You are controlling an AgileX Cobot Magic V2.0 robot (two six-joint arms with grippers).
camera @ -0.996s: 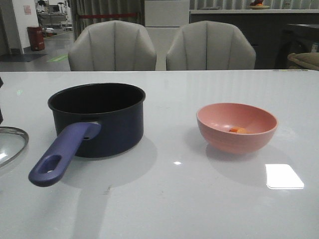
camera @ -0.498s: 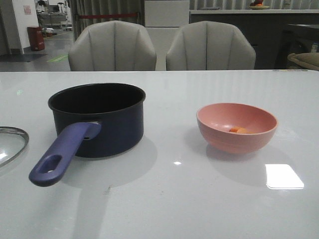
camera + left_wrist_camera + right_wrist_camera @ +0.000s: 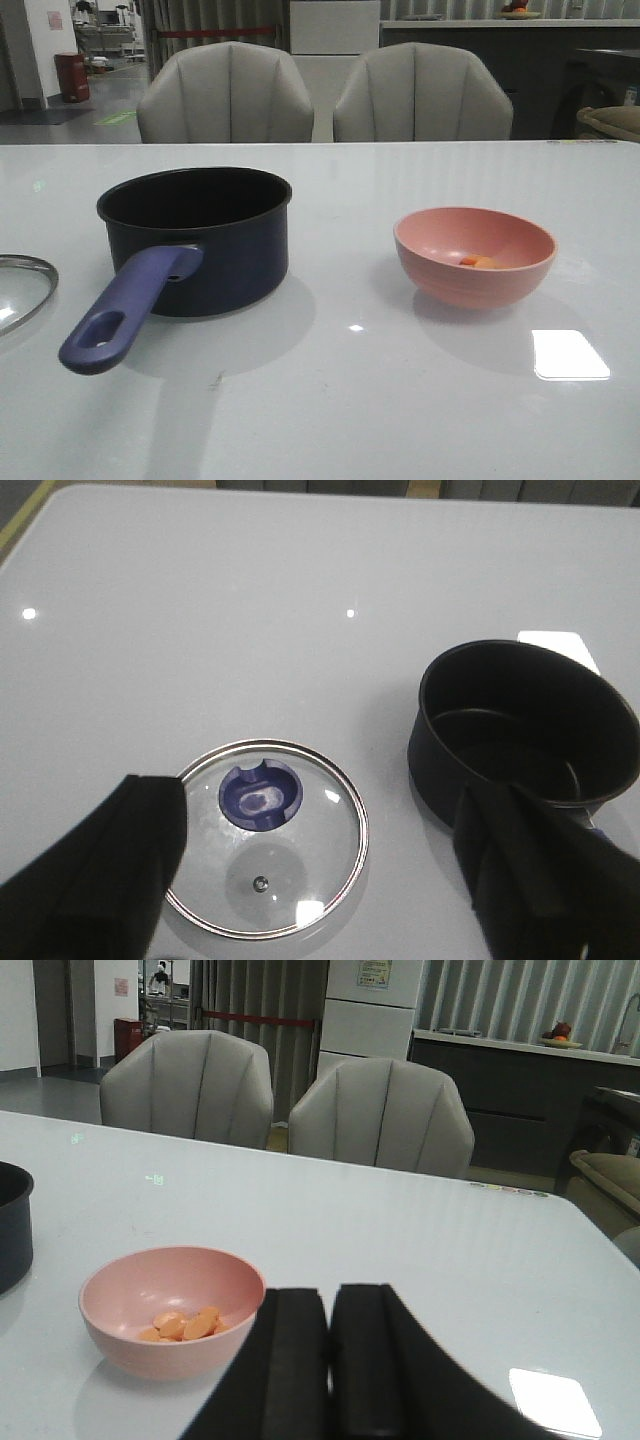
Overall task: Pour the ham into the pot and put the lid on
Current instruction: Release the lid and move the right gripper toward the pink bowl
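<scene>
Right now the right gripper [image 3: 328, 1360] hangs low over the table [image 3: 420, 400] with its two black fingers pressed flat together, closed on nothing. Just ahead of it and off toward the robot's left sits the pink bowl [image 3: 170, 1305], upright, with the ham [image 3: 185, 1324] lying as a few small orange slices in its bottom; from the front the ham shows only as an orange speck against the bowl's far inner wall. The bowl stands on the right half of the table, so the right arm is plainly the nearer one for it, and I would judge it must spread its fingers before it can take the rim. Further left again, well apart from the bowl, stands the pot [image 3: 195, 240], empty and open-mouthed, its long blue handle [image 3: 125, 310] running toward the robot and slightly leftward. The left gripper [image 3: 330, 880] hovers above the far left of the table with its fingers spread wide, holding nothing; the lid [image 3: 265, 850] lies flat below it, knob up, just beside the pot but not touching it, and sits roughly between the spread fingers. So the pour has to travel leftward from bowl to pot, and the lid waits on the pot's other side for the left arm.
</scene>
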